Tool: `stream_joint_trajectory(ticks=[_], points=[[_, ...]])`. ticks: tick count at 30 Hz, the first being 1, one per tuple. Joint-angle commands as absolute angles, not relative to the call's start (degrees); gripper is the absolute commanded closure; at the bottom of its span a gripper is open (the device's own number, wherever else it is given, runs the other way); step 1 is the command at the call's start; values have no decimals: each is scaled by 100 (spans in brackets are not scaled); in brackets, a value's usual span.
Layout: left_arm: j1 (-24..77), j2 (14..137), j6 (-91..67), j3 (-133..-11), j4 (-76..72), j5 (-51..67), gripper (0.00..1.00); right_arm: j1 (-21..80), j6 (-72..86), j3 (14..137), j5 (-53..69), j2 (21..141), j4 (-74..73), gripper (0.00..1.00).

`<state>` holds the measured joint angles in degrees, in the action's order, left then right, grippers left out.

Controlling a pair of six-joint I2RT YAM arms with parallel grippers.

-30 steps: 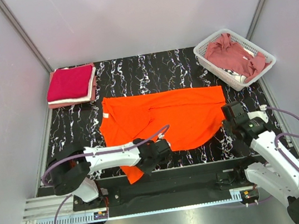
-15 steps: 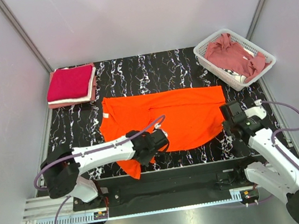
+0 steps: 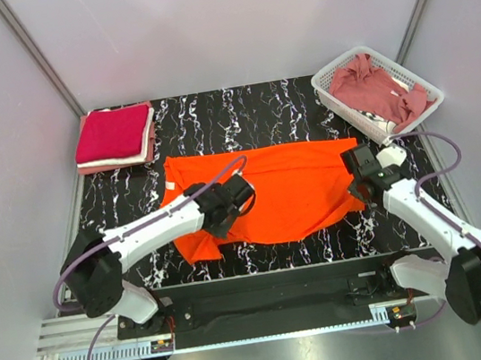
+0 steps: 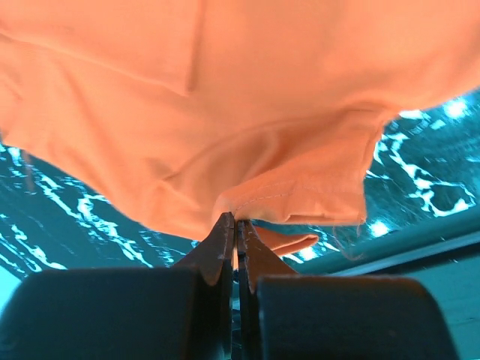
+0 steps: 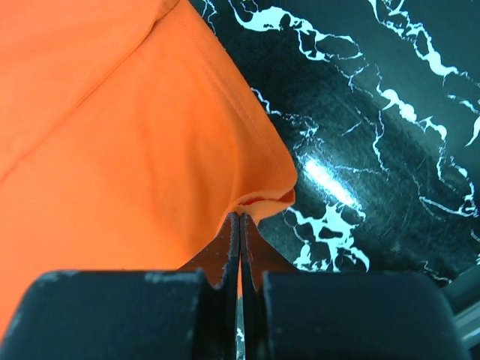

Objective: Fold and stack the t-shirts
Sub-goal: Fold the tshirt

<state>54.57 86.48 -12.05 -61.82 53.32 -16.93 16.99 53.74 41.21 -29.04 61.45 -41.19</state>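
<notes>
- Top view: I see the orange t-shirt spread across the middle of the tabletop, its long side running left to right and its near-left part bunched and lifted.
- The left pincer sits over that bunched near-left part. The right pincer is at the shirt's right edge, near its near-right corner.
- The white lattice basket stands angled at the far right corner. It holds a crumpled dusty rose t-shirt that fills most of it and rises above the rim.
- At the far left corner lies a folded stack, with a crimson-magenta shirt on top and paler pink layers showing along the edges beneath it.
- Left wrist view: my left pincer is pressed together on a hemmed fold of the orange cloth. The cloth hangs in folds above the marbled black surface.
- Right wrist view: my right pincer is pressed together, pinching the stitched corner of the orange shirt. Bare marbled surface shows to the right of that corner.
</notes>
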Motion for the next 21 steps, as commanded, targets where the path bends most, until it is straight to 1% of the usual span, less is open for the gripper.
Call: stream_joint_trajectory(ticks=[1,10,18,21], points=[[5090,8604,-879,-6521,5388,-1916,100,1574,4966,4464,-3041,6433,-3867,100],[4404,8956,-378,-7110,5361,-1925,100,1187,4316,4860,-3173,7241,-3735,100],[4078,9334,-35,-7479,5353,-2267,100,1090,3781,5018,-2919,7286,-3244,100],[3938,9509,193,-7620,5204,-2233,100,932,3656,5054,-2857,7496,-3155,100]])
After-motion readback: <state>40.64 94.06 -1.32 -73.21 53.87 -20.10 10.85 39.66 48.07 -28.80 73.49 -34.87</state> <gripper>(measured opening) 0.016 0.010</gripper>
